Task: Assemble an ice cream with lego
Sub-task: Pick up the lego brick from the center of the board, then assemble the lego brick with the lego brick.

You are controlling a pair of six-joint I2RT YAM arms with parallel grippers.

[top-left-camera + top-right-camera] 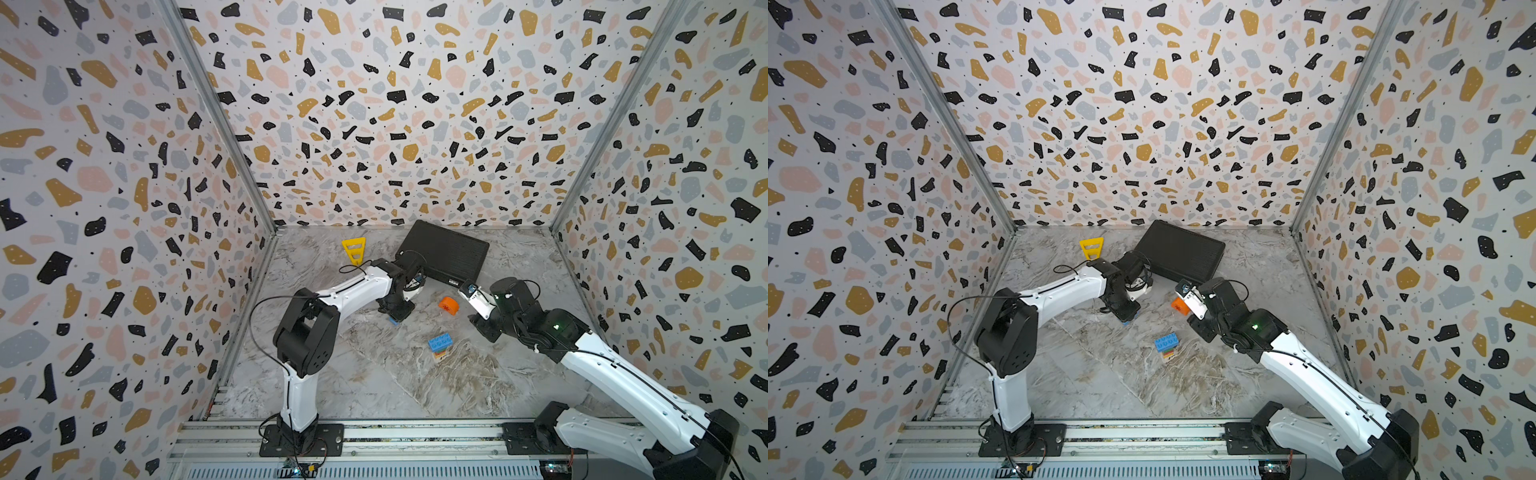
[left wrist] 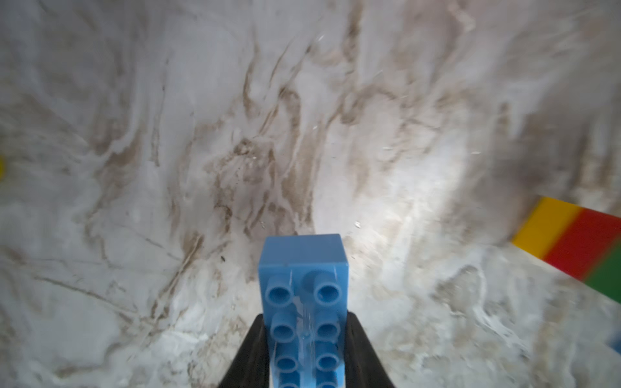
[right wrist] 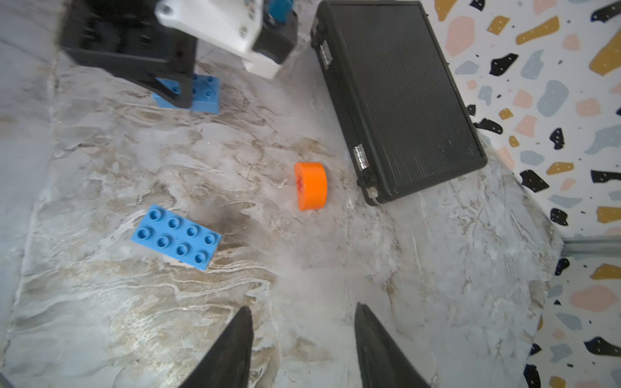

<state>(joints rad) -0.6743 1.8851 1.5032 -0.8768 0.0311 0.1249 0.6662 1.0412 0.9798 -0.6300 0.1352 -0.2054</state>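
Note:
My left gripper (image 2: 304,322) is shut on a blue lego brick (image 2: 302,268), its black fingers pressed against both long sides. The brick is low at the marble floor in both top views (image 1: 392,320) (image 1: 1127,319) and in the right wrist view (image 3: 205,95). A partial ice cream stack (image 1: 440,345) (image 1: 1167,345) stands mid-table, a blue brick (image 3: 176,236) on a green, red and yellow stem (image 2: 571,242). The orange dome with the red asterisk (image 1: 449,305) (image 3: 311,186) lies loose between the arms. My right gripper (image 3: 302,312) (image 1: 478,326) hangs open and empty, right of the dome.
A black ribbed case (image 1: 444,253) (image 3: 400,100) lies at the back, close behind the dome. A yellow slotted triangle (image 1: 354,249) (image 1: 1091,247) sits at the back left. Patterned walls close in three sides, and a rail runs along the front.

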